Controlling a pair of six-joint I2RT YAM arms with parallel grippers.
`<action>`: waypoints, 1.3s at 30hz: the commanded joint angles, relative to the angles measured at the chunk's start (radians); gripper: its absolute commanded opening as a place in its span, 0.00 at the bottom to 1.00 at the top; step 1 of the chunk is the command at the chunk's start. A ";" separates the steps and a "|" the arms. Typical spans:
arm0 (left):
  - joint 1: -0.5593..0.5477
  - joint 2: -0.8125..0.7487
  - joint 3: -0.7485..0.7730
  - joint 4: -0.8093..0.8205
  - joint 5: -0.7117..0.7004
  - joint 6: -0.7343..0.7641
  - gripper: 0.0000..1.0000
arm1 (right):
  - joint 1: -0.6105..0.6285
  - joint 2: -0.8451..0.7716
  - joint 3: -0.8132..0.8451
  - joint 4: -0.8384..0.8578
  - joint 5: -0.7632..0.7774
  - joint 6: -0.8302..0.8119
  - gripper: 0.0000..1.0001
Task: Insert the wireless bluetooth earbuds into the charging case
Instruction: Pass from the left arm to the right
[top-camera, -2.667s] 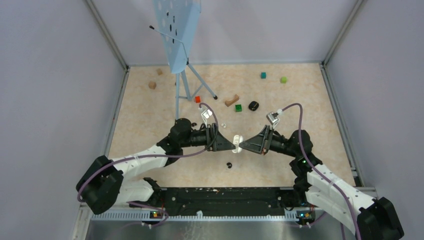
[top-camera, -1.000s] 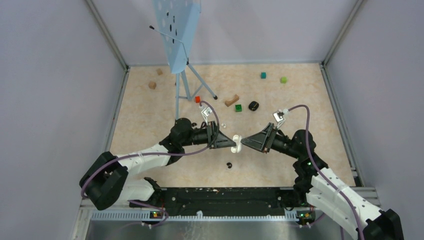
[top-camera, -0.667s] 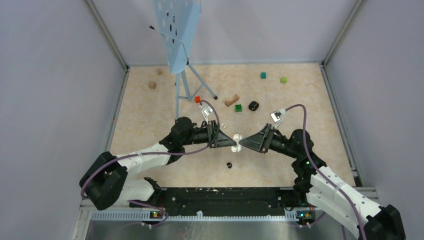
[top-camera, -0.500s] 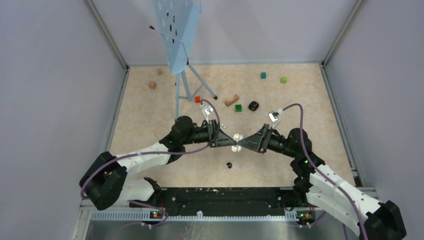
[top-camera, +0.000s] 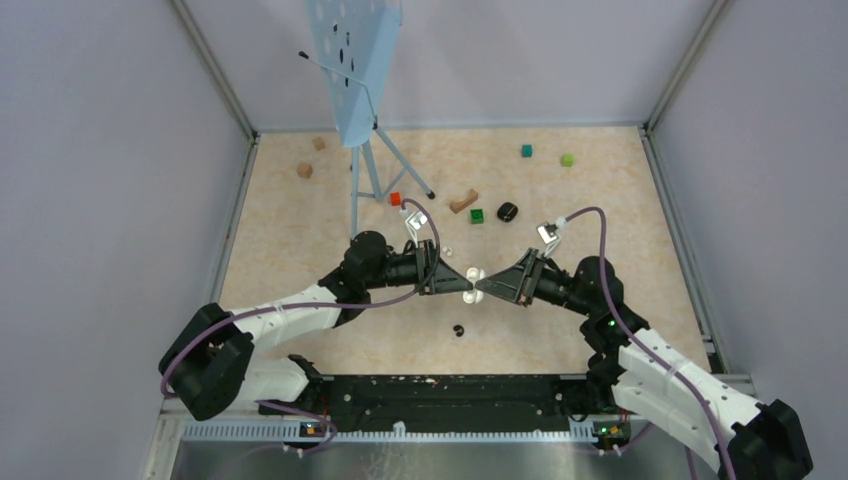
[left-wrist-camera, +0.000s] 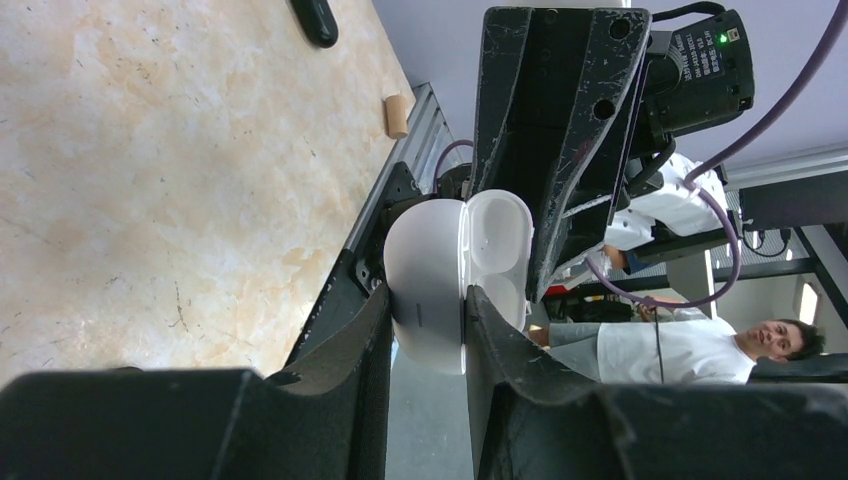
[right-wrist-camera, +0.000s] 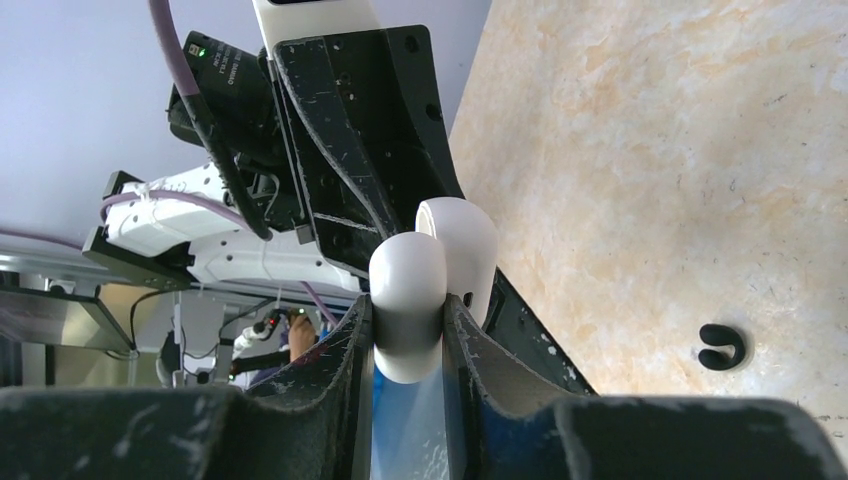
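Two grippers are meeting nose to nose above the middle of the table, sharing one white case between them. The left gripper is pinching one shell of the case, its jaws standing narrow with both fingers pressing on the shell's rounded sides. The right gripper is closing from the opposite side, and its fingers are clamping the other shell, so each arm is holding one half. The case is hanging open in the air, clear of the tabletop, and its hollow inner face is showing in the left wrist view.

From above, the left gripper and the right gripper are pointing at each other with the case between their tips.

A black earbud is lying on the table just nearer the arm bases than the case; the right wrist view is showing it as a small curled shape. A tiny white pair is resting on the far side of the left gripper, too small to make out in detail.

Farther back, a black oval is sitting beside a green cube and a wooden arch. A red cube is lying near the feet of a blue stand.
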 joint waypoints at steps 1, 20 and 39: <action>-0.003 -0.014 0.032 0.032 0.007 0.014 0.23 | 0.007 -0.022 0.006 0.047 0.024 0.009 0.05; -0.002 -0.119 0.077 -0.207 -0.073 0.149 0.77 | 0.001 -0.119 0.023 -0.286 0.165 -0.041 0.00; 0.003 -0.090 0.278 -0.921 -0.805 0.432 0.91 | -0.207 -0.112 0.216 -0.802 0.221 -0.354 0.00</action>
